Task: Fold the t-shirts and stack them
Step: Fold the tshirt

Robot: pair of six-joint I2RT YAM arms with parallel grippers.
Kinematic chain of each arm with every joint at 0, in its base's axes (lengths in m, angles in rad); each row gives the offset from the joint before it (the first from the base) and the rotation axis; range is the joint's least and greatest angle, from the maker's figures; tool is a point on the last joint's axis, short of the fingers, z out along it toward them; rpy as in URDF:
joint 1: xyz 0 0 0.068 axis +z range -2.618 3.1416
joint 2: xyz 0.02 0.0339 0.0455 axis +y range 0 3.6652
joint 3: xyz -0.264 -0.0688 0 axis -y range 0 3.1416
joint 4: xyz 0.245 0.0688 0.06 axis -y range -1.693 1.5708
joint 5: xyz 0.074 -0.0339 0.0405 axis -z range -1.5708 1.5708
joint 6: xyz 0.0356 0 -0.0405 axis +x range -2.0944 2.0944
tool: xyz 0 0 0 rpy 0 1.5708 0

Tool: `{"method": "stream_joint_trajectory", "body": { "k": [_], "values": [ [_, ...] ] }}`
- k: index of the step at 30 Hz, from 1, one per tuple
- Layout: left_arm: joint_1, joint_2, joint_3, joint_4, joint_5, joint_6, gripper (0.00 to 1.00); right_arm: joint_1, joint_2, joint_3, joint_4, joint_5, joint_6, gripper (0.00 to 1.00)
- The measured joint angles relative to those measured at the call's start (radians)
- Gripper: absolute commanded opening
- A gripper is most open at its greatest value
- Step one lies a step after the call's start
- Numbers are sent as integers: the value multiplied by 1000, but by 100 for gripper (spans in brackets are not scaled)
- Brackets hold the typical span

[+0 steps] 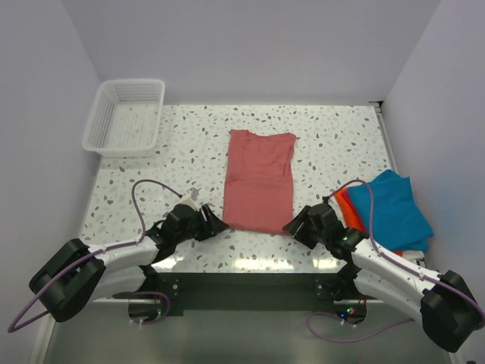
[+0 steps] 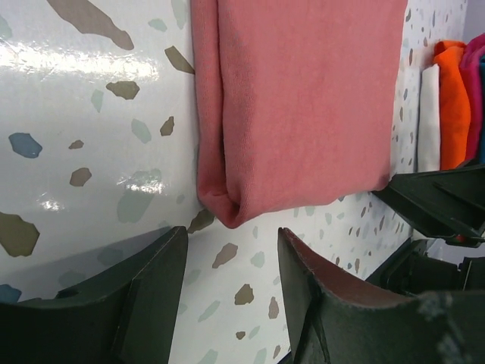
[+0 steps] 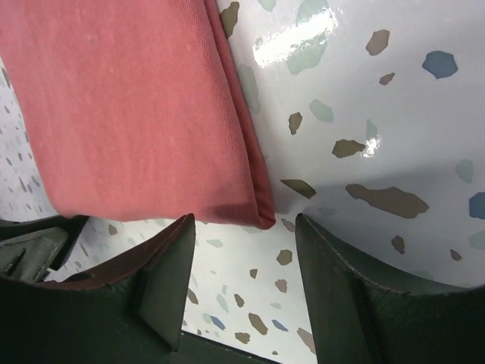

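The salmon-red t-shirt (image 1: 260, 178) lies folded lengthwise in the middle of the table. My left gripper (image 1: 218, 222) is open and empty just short of its near left corner (image 2: 227, 208). My right gripper (image 1: 291, 226) is open and empty just short of its near right corner (image 3: 261, 218). The cloth lies just beyond the fingertips in both wrist views, not between them. The teal-blue t-shirt (image 1: 394, 208) lies folded at the right, on top of the bright orange t-shirt (image 1: 346, 206), of which only an edge shows.
A white mesh basket (image 1: 125, 116) stands at the far left corner. The terrazzo table (image 1: 333, 144) ends at walls on the left, back and right. The arm bases and cables sit along the near edge.
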Motion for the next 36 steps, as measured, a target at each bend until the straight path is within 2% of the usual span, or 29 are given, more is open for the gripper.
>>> {"method": "stream_joint_trajectory", "body": {
  "k": [8,12,18,19,21,22,24,25,27,32,36],
  "values": [
    [-1,62,-19,121,-1,-55,58,0,63,-26,111,-5,58,44],
    [-1,93,-19,158,-4,-68,55,0,79,-33,141,-5,68,39],
    [-1,135,-18,195,-13,-82,42,0,119,-34,180,-6,72,30],
    [-1,141,-18,196,-16,-84,35,0,124,-34,187,-7,68,26],
    [-1,155,-16,195,-23,-84,28,0,134,-34,193,-8,59,19],
    [-1,163,-14,196,-26,-83,19,0,140,-31,194,-9,51,11],
    [-1,177,-7,188,-27,-78,12,0,150,-22,193,-11,29,3],
    [-1,183,-3,184,-27,-72,6,0,157,-15,190,-13,15,0],
    [-1,187,2,177,-26,-66,2,0,164,-2,178,-15,-14,0],
    [-16,153,5,128,-28,-54,0,2,175,24,143,-42,-103,0],
    [-84,38,-6,6,-57,-47,0,64,109,17,80,-54,-147,0]
  ]
}}
